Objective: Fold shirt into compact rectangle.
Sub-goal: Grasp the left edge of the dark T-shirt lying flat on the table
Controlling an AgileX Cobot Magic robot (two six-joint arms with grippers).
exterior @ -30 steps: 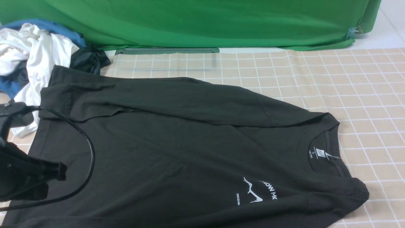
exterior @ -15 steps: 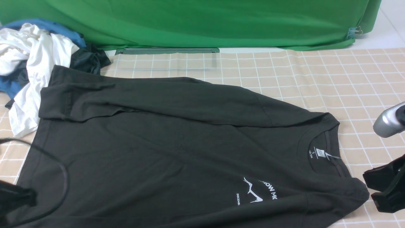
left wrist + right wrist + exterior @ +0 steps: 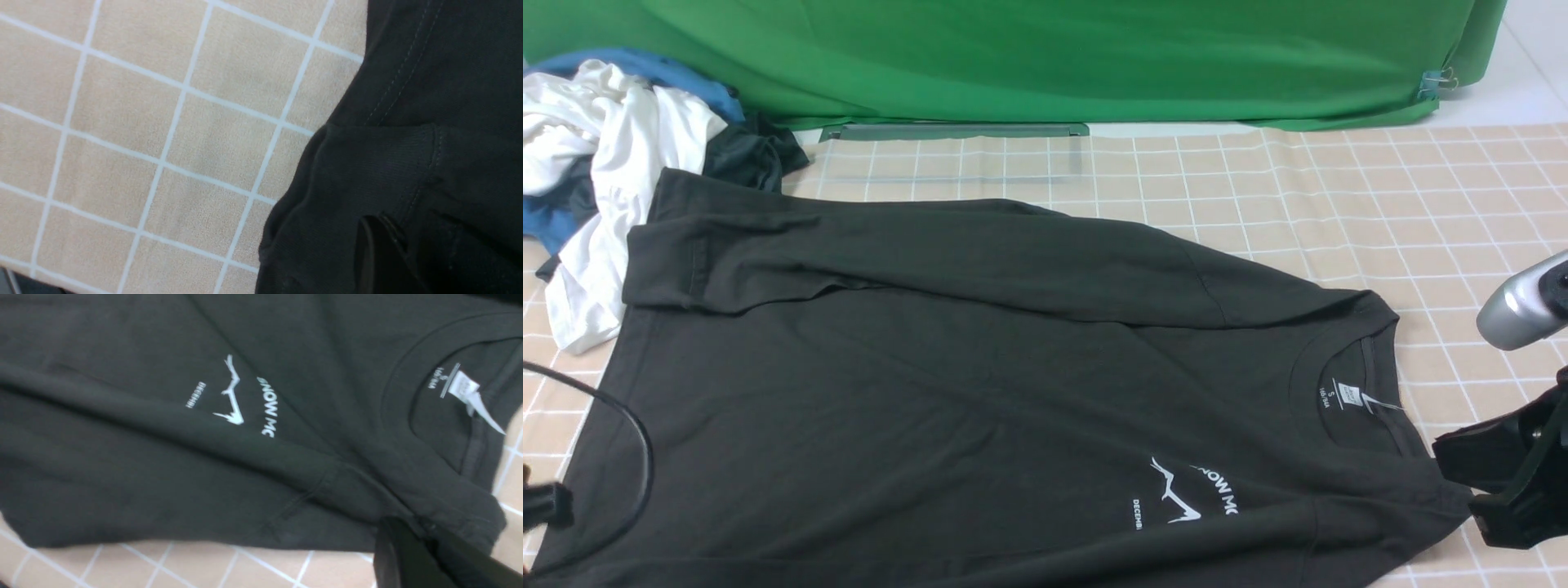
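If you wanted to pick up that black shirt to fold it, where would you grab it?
The shirt lies flat, so probably pinch its near shoulder corner from the right: it juts out over the checked cloth, offering a thin free edge.

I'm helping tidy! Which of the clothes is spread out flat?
The big black shirt; the heap of white, blue and grey clothes beside it is crumpled.

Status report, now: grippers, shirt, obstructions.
Left gripper at cuff, jaws unclear. Right gripper shut at shoulder. Black long-sleeved knit shirt flat, far sleeve folded in. White-and-blue garment pile beside hem.
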